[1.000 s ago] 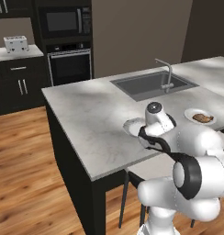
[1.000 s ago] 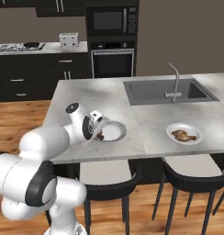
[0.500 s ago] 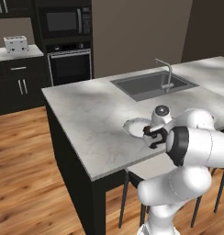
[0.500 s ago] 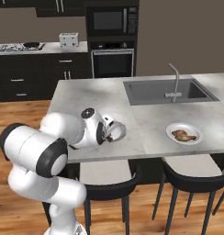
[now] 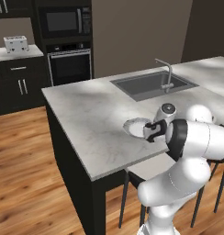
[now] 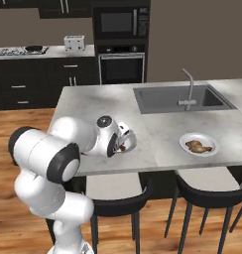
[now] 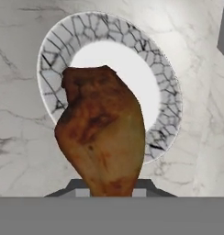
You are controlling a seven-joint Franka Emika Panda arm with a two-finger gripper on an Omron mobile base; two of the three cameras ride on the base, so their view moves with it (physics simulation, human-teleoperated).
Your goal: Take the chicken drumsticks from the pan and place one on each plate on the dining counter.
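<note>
My gripper [image 7: 111, 189] is shut on a golden-brown chicken drumstick [image 7: 102, 137], plump end pointing away from the hand. It hangs just over a white plate [image 7: 169, 92] with a grey ribbed rim on the dining counter [image 7: 22, 137]. From the base, the gripper [image 5: 148, 132] [image 6: 121, 147] sits at the near plate [image 5: 132, 126] [image 6: 131, 139], near the counter's front edge. A second plate [image 6: 185, 145] to the right holds another drumstick [image 6: 197, 146]. The black pan [image 6: 33, 48] sits on the far stove counter.
A sunken grey sink [image 5: 150, 85] [image 6: 177, 99] with a faucet [image 6: 190, 87] lies behind the plates. Dark stools [image 6: 118, 198] stand under the counter's front edge. A toaster [image 6: 74, 43] sits on the back counter beside the oven wall.
The arm's elbow has risen and its hand has moved right over the near plate, still carrying the drumstick. The grip has stayed shut.
</note>
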